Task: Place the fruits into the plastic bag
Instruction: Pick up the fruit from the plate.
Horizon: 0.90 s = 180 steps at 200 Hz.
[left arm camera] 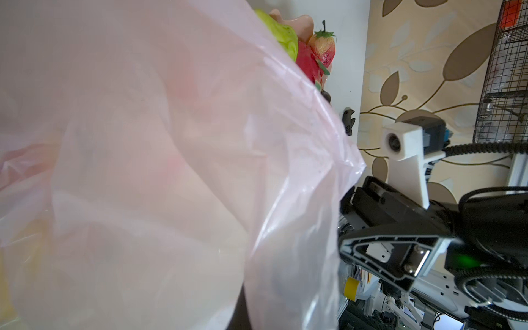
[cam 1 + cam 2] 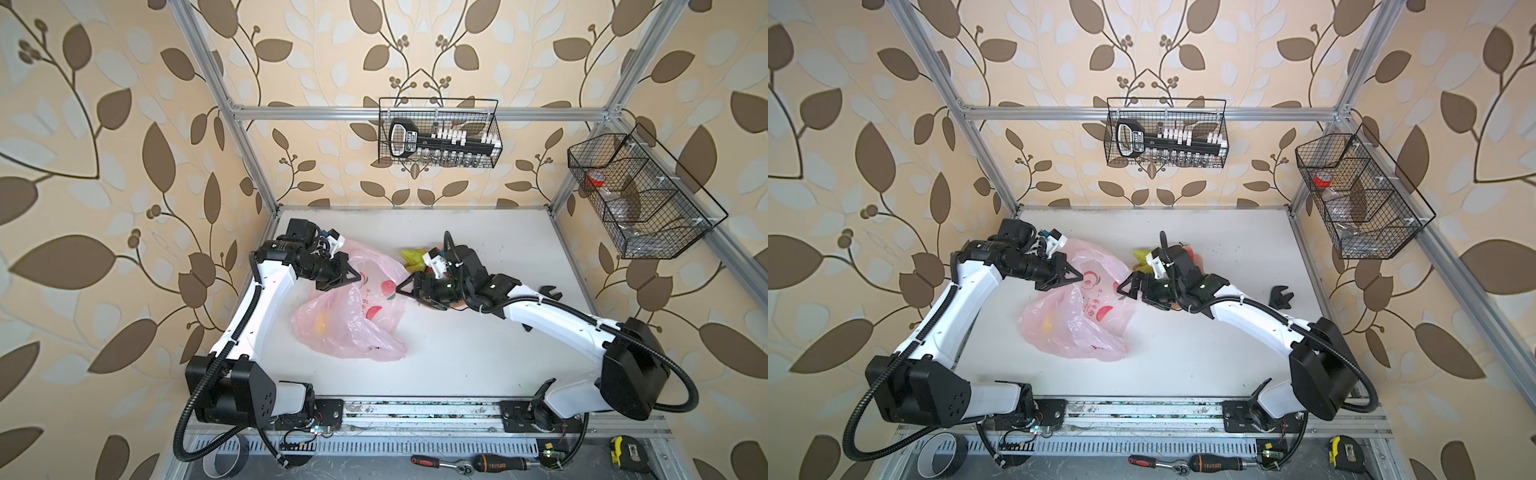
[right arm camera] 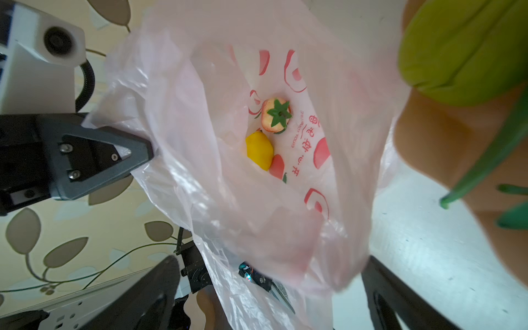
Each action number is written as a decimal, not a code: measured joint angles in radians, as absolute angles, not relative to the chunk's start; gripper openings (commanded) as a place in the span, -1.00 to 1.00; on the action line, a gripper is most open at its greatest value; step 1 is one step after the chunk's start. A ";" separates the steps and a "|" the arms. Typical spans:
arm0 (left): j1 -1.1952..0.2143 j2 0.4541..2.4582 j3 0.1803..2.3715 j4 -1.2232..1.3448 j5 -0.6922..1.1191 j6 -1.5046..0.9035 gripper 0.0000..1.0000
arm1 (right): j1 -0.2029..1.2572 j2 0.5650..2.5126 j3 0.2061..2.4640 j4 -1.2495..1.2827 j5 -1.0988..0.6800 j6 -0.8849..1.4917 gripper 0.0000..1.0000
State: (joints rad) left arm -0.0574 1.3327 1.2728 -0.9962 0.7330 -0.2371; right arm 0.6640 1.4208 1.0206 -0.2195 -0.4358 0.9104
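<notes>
The pink plastic bag (image 2: 353, 320) (image 2: 1075, 328) lies mid-table, its mouth lifted. My left gripper (image 2: 355, 276) (image 2: 1079, 277) is shut on the bag's upper rim; in the left wrist view the bag (image 1: 171, 171) hides its jaws. My right gripper (image 2: 405, 293) (image 2: 1125, 291) stands open at the opposite side of the mouth, nothing held between its fingers (image 3: 154, 294). Inside the bag lie a strawberry (image 3: 275, 114) and a yellow lemon (image 3: 258, 151). More fruits sit on the peach dish behind my right wrist: a green star fruit, a magenta dragon fruit (image 1: 307, 64), a strawberry (image 1: 323, 47).
A black loose part (image 2: 548, 293) lies on the table right of my right arm. Wire baskets hang on the back wall (image 2: 440, 133) and right wall (image 2: 640, 195). A ratchet (image 2: 469, 461) and tape measure (image 2: 627, 455) lie beyond the front rail.
</notes>
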 measured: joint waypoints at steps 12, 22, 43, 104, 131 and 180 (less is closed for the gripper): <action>-0.057 1.333 1.268 -0.996 0.734 -0.237 -1.00 | 0.627 1.385 1.011 -0.267 -0.417 0.878 0.98; -0.057 1.333 1.266 -0.993 0.737 -0.237 -1.00 | 0.597 1.358 1.007 -0.309 -0.401 0.846 0.98; -0.057 1.333 1.264 -0.991 0.751 -0.237 -1.00 | 0.533 1.307 1.007 -0.405 -0.347 0.769 0.97; -0.057 1.332 1.250 -0.989 0.760 -0.237 -1.00 | 0.347 1.255 1.034 -0.634 -0.174 0.545 0.93; -0.057 1.332 1.246 -0.984 0.765 -0.237 -1.00 | 0.295 1.283 1.055 -0.677 -0.114 0.469 0.86; -0.057 1.332 1.245 -0.983 0.777 -0.237 -1.00 | 0.271 1.414 1.104 -0.684 -0.089 0.396 0.72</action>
